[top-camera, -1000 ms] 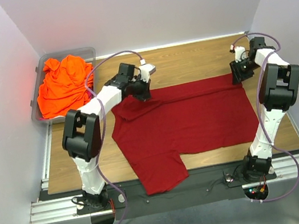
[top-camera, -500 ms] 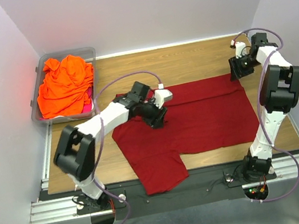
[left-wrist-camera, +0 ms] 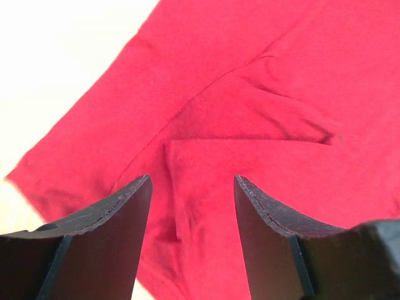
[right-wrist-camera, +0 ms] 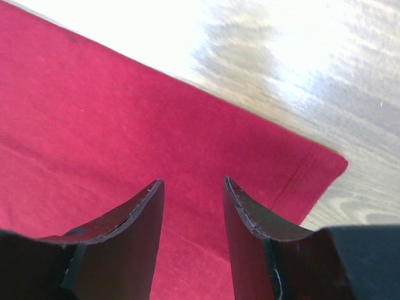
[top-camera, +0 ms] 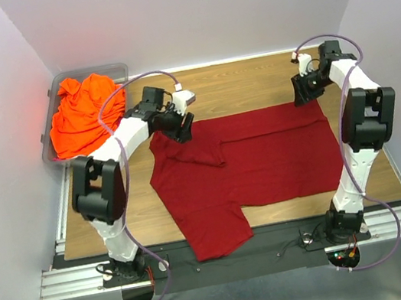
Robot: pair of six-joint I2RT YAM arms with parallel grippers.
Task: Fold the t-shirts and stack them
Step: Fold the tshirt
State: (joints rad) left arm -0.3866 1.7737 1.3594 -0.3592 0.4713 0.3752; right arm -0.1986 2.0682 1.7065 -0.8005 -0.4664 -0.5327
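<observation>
Orange shirt (top-camera: 84, 116) heaped in bin (top-camera: 105, 69), apart from red shirt (top-camera: 264, 156)

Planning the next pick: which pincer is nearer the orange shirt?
Left. The left pincer hovers over the red shirt, near the orange shirt; the right pincer is across the table.

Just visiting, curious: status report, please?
Left gripper and right gripper open, empty. Red t-shirt spread flat, one sleeve folded in. Orange t-shirt heaped in bin, clear of work.
</observation>
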